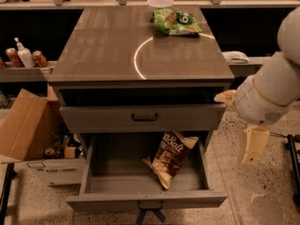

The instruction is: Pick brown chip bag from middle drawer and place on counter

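Counter (103,46): glossy grey-brown cabinet top with a bright curved reflection near its middle; the far edge meets a pale ledge.
Middle drawer (117,172): pulled well out at the bottom of the cabinet, plain grey inside; its front panel is the nearest part to the camera, and what sits below it is cut off by the lower edge.
Arm (272,86): bulky white segments entering from the right, level with the cabinet front; the upper part runs out of view at the right edge.
Cardboard box (23,125): open, on the floor left of the cabinet; its contents are dark and hard to make out.
Upper drawer (140,118): slightly open above the middle drawer; the gap behind its front is too dark to see into.
Brown chip bag (171,158): lying tilted inside the middle drawer, right of centre, its top end leaning toward the back under the upper drawer, white "Salt" lettering showing.
Green chip bag (176,22): on the counter near its far right side.
Gripper (254,144): cream-coloured part hanging below the white arm, to the right of the cabinet and outside the drawer, well apart from the brown chip bag; it touches nothing and holds nothing visible, and it is fully open.
Bowl (160,3): pale, at the far edge of the counter, just behind the green chip bag.
Cans and bottle (24,55): on a low shelf at the left; labels unreadable.
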`<action>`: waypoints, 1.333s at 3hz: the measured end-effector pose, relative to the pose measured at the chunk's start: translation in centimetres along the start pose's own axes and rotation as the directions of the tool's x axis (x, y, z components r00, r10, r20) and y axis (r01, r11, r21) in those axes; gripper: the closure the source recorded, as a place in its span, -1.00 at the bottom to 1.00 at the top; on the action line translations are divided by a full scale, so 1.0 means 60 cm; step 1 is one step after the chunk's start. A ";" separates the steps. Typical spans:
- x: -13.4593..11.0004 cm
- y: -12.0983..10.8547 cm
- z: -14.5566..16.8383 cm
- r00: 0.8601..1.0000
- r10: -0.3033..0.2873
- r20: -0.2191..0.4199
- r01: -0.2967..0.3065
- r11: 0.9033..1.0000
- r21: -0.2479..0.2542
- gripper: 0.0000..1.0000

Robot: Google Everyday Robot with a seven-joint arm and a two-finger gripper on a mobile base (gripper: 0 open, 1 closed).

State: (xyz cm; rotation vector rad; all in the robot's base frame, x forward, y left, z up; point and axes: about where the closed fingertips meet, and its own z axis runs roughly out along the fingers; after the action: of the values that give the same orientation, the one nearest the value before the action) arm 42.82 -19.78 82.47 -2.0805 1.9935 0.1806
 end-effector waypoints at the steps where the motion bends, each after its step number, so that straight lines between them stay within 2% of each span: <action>1: 0.003 0.044 0.115 0.999 -0.018 0.047 0.025 0.989 -0.147 -1.00; 2: 0.003 0.044 0.116 0.999 -0.018 0.047 0.025 0.989 -0.147 -1.00; 3: 0.010 0.031 0.161 0.993 0.009 0.120 0.009 0.989 -0.150 -1.00; 4: 0.031 0.009 0.233 0.968 0.060 0.244 -0.028 0.991 -0.129 -1.00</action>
State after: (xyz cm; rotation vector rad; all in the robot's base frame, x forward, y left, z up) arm 43.59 -17.83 68.50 -1.9736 1.9210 0.5589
